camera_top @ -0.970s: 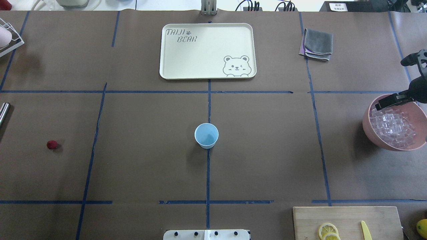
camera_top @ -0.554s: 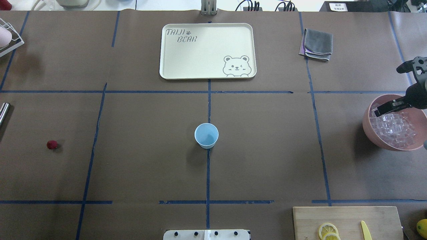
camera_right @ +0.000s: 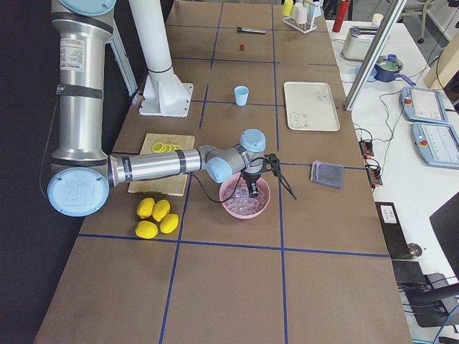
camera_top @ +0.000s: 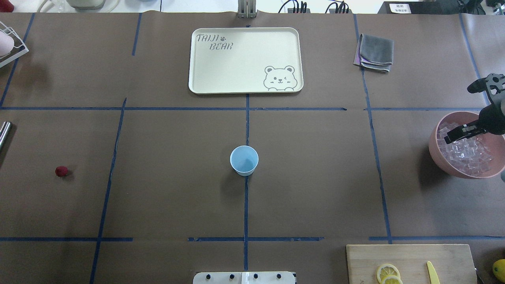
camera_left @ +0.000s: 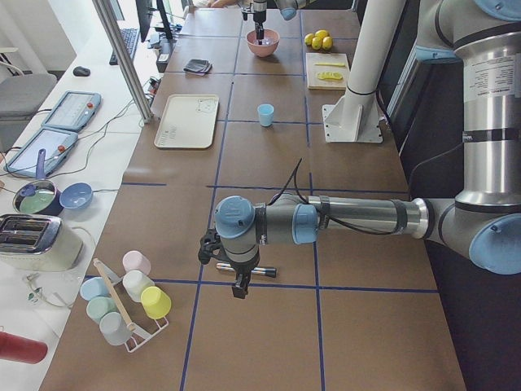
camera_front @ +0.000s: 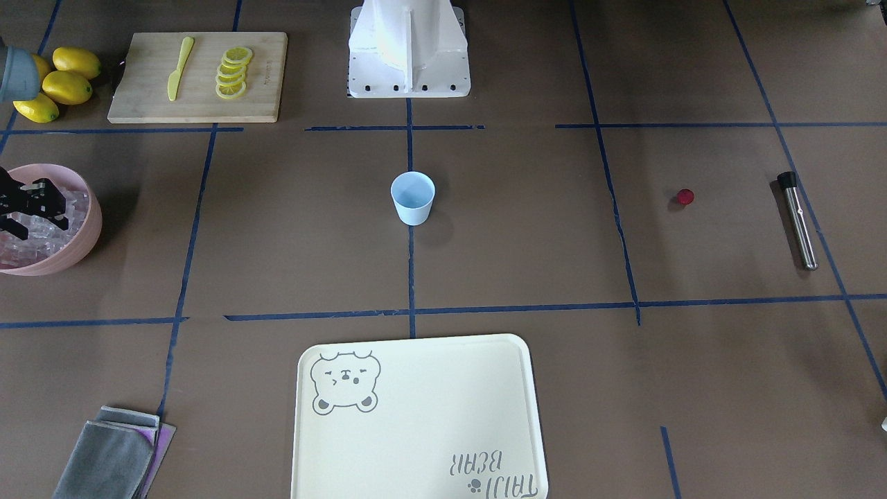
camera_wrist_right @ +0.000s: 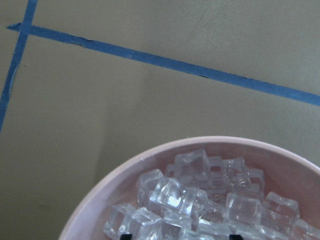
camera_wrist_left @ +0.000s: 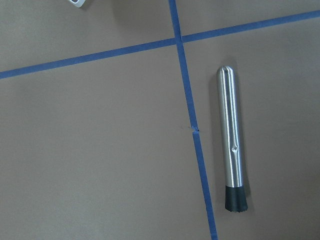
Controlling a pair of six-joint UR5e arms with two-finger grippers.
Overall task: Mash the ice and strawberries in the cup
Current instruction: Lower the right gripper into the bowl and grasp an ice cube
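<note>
Pale blue cup [camera_top: 244,160] upright at the table's middle, on a blue tape line. From the cup in the overhead view: small red strawberry [camera_top: 61,171] far out at 9 o'clock, alone on the brown paper; pink bowl [camera_top: 437,156] well apart at 3 o'clock, heaped with clear ice [camera_wrist_right: 200,205]; cream tray [camera_top: 236,63] at 12 o'clock; folded grey cloth [camera_top: 375,51] near 2 o'clock; wooden cutting board [camera_front: 138,97] toward 5 o'clock, with lemon slices [camera_front: 234,69] and a yellow knife [camera_front: 179,66] on it, whole lemons [camera_front: 62,86] just beside. Right gripper [camera_front: 26,209] low over the bowl, fingers spread apart above the cubes, nothing between them; two dark fingertips just showing at the bottom edge of its wrist view. Left gripper [camera_left: 236,281] seen only from the side camera, above a steel muddler [camera_wrist_left: 232,145] lying flat on the paper beside a tape line; impossible to tell whether its fingers are parted or closed.
</note>
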